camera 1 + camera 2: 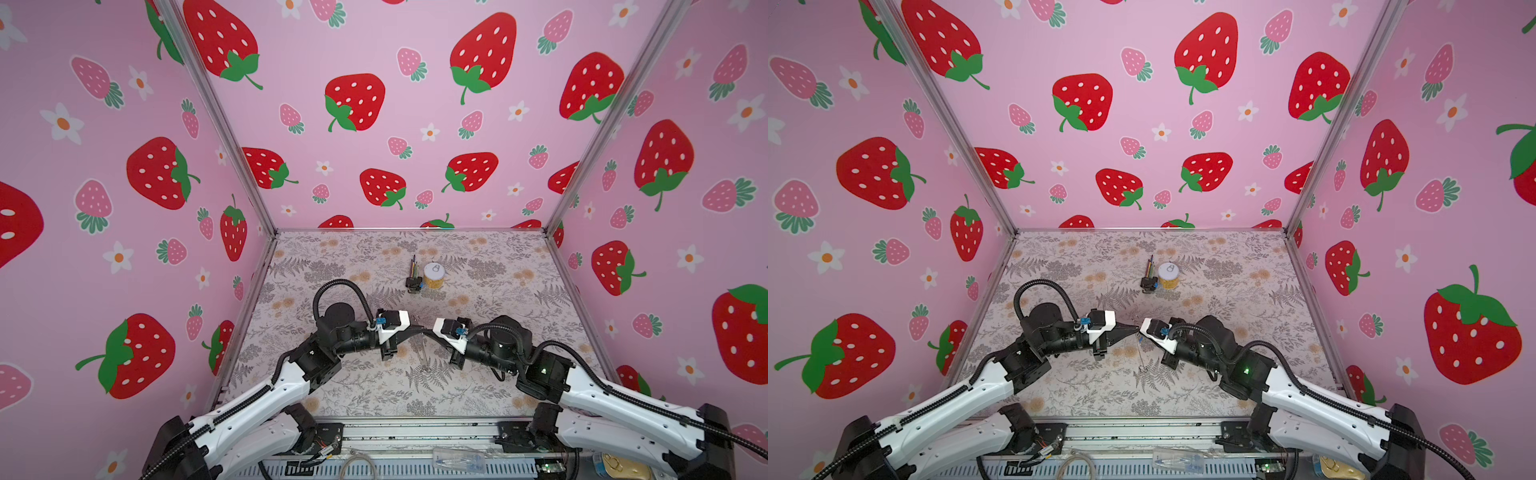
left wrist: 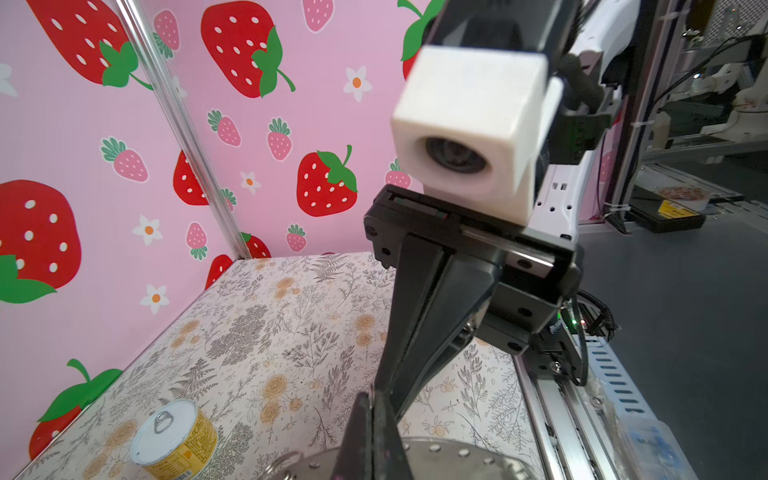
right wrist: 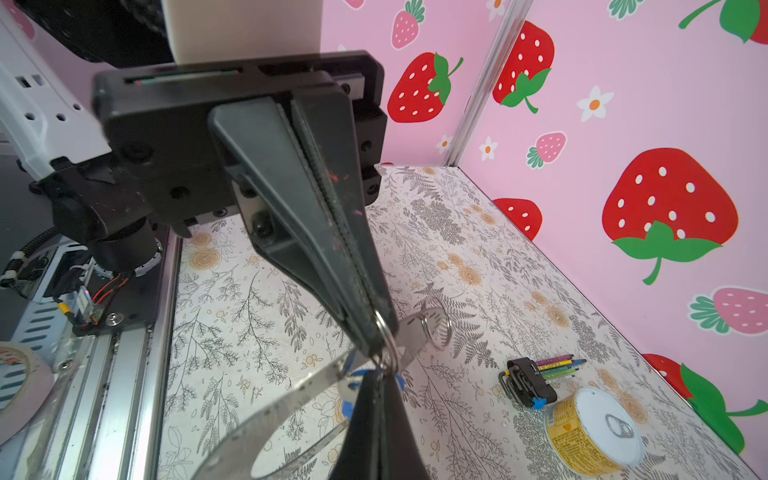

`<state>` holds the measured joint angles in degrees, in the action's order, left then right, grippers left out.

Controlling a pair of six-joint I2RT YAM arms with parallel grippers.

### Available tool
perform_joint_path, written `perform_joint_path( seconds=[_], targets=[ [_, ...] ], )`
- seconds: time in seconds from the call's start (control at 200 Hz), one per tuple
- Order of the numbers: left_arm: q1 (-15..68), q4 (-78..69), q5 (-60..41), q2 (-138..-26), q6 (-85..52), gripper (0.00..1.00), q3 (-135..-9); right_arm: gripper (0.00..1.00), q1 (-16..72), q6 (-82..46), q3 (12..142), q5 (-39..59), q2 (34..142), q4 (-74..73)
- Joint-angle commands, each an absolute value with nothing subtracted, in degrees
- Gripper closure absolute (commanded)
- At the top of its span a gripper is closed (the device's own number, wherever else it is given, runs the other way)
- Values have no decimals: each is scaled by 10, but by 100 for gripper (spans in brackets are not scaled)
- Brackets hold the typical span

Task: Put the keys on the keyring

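Both grippers meet tip to tip above the middle of the table in both top views, left gripper (image 1: 419, 329) and right gripper (image 1: 430, 331). The keyring (image 3: 286, 401), a wide grey dotted hoop, hangs below them and shows edge-on as a thin line (image 1: 424, 353). In the right wrist view the left gripper (image 3: 376, 338) is shut on a small wire split ring (image 3: 385, 332). My right gripper (image 3: 378, 372) is shut just under it. The keys, a blue tag (image 3: 353, 409), sit right behind its fingertips, mostly hidden. In the left wrist view the hoop (image 2: 461, 453) lies under the shut left gripper (image 2: 372, 392).
A yellow can with a white lid (image 1: 434, 275) and a black clip of coloured sticks (image 1: 413, 283) stand behind the grippers. Another small ring (image 3: 436, 320) hangs on the hoop's far end. A metal rail (image 1: 415, 432) runs along the front edge, and strawberry walls enclose three sides.
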<state>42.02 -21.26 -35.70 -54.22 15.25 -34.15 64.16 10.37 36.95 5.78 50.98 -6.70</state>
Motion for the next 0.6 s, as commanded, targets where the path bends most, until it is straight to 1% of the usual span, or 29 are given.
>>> perform_joint_path(
  seconds=[0.0, 0.16, 0.295, 0.335, 0.445, 0.595],
  targets=[
    [437, -293, -290, -553, 138, 100, -337, 100, 658, 110, 391, 40, 518, -56],
    [462, -334, -232, -560, 144, 100, -325, 100, 672, 105, 393, 22, 518, -61],
    [469, -336, -224, -564, 148, 100, -326, 100, 679, 104, 391, 19, 514, -68],
    [469, -331, -227, -562, 148, 100, -326, 97, 679, 104, 389, 15, 506, -63],
    [466, -320, -261, -553, 154, 100, -327, 90, 679, 108, 369, 4, 464, -56],
    [454, -305, -361, -560, 138, 100, -345, 81, 678, 101, 342, 11, 385, -54]
  ],
)
